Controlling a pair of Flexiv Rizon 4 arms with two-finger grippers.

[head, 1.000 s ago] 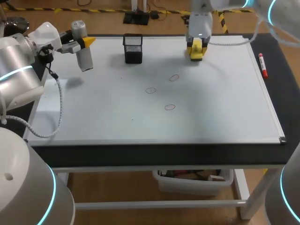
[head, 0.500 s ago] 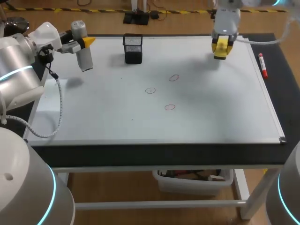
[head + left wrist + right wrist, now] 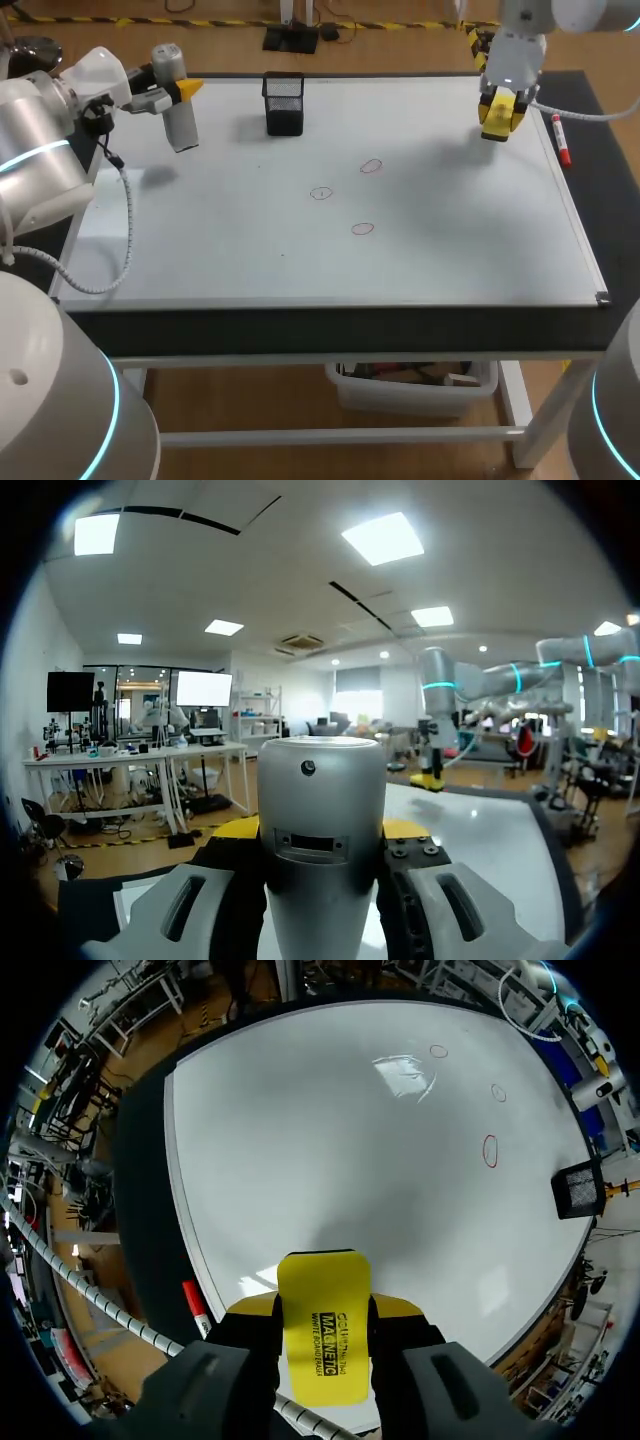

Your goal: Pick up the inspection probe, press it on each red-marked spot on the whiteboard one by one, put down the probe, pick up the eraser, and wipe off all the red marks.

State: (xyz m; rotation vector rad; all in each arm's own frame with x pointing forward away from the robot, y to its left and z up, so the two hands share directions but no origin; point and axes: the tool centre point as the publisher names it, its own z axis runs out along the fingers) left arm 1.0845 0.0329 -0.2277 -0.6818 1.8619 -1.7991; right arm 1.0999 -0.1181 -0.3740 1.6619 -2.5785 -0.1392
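Observation:
My left gripper is shut on the grey cylindrical inspection probe, held above the whiteboard's far left corner; in the left wrist view the probe fills the space between the fingers. My right gripper is shut on the yellow eraser above the whiteboard's far right part. The eraser sits between the right fingers. Three red marks lie near the board's middle, well left of the eraser.
A black mesh holder stands at the board's far edge. A red marker pen lies on the dark strip right of the board, close beside the right gripper. The marker also shows beside the eraser.
The right arm has carried the eraser rightward along the far edge, from well right of the middle to the far right. The left arm and probe have stayed still.

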